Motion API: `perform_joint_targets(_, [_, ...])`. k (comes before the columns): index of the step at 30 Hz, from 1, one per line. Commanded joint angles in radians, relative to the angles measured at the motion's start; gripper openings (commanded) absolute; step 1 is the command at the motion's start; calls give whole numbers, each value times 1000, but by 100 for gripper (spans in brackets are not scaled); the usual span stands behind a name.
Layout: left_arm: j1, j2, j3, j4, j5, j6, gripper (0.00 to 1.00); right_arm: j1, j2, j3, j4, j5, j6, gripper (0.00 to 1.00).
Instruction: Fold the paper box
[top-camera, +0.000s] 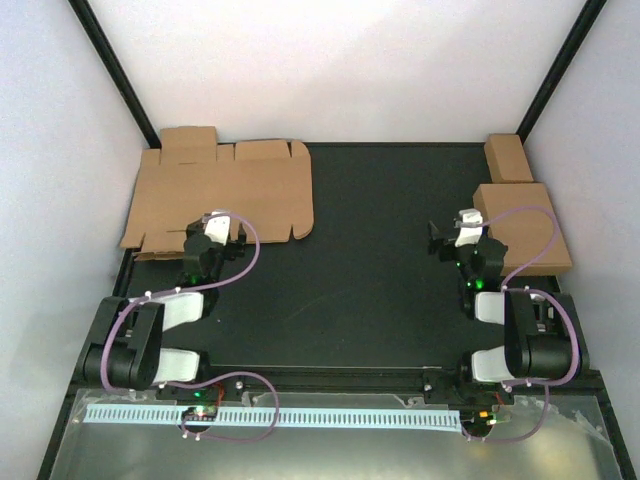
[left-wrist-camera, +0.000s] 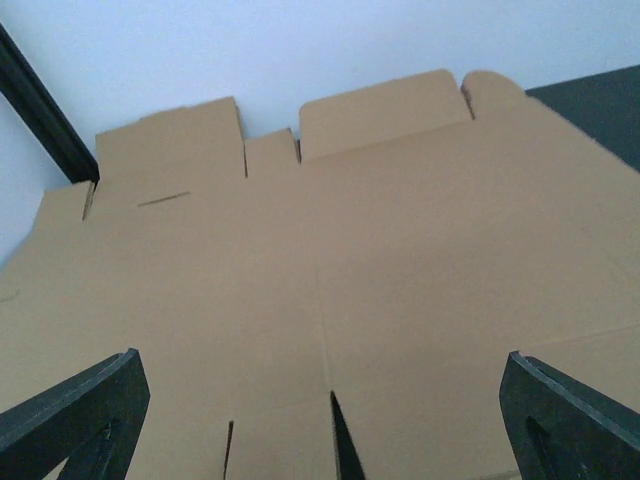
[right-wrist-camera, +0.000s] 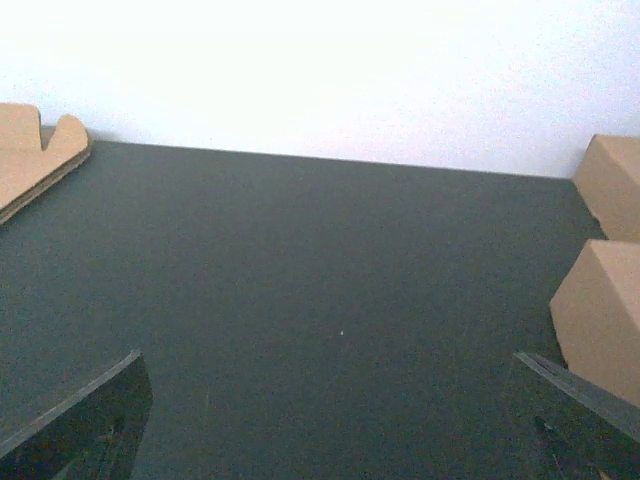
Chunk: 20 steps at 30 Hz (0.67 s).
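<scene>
The paper box (top-camera: 225, 190) is a flat, unfolded brown cardboard sheet with flaps and tabs, lying at the back left of the black table. It fills the left wrist view (left-wrist-camera: 330, 270); a corner of it shows in the right wrist view (right-wrist-camera: 35, 150). My left gripper (top-camera: 212, 232) is open over the sheet's near edge, its fingers (left-wrist-camera: 75, 415) wide apart and holding nothing. My right gripper (top-camera: 458, 232) is open and empty above bare table (right-wrist-camera: 330, 330), far right of the sheet.
Two folded brown boxes stand at the right: a large one (top-camera: 525, 225) beside my right gripper, also in the right wrist view (right-wrist-camera: 600, 315), and a small one (top-camera: 508, 157) behind it. White walls close the back and sides. A perforated white strip (top-camera: 270, 415) lies by the arm bases.
</scene>
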Motion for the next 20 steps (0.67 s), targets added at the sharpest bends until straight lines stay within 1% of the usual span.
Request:
perform_joint_targets(1, [78, 53, 54, 55, 121, -62, 99, -2, -10, 5, 94, 32, -5, 100])
perform_joint_targets(2, [98, 75, 51, 81, 157, -77, 99, -2, -8, 5, 105, 31, -6, 100])
perform_joint_targets(5, [116, 76, 39, 94, 159, -100, 99, -3, -8, 5, 101, 31, -6, 100])
perform_joint_targets(8, [117, 85, 18, 147, 155, -101, 99, -1, -7, 4, 106, 30, -6, 100])
perform_joint_targets(11, [116, 79, 25, 123, 153, -105, 99, -2, -7, 5, 103, 31, -6, 100])
perform_joint_targets(20, [115, 78, 24, 124, 154, -106, 99, -1, -7, 6, 103, 30, -7, 100])
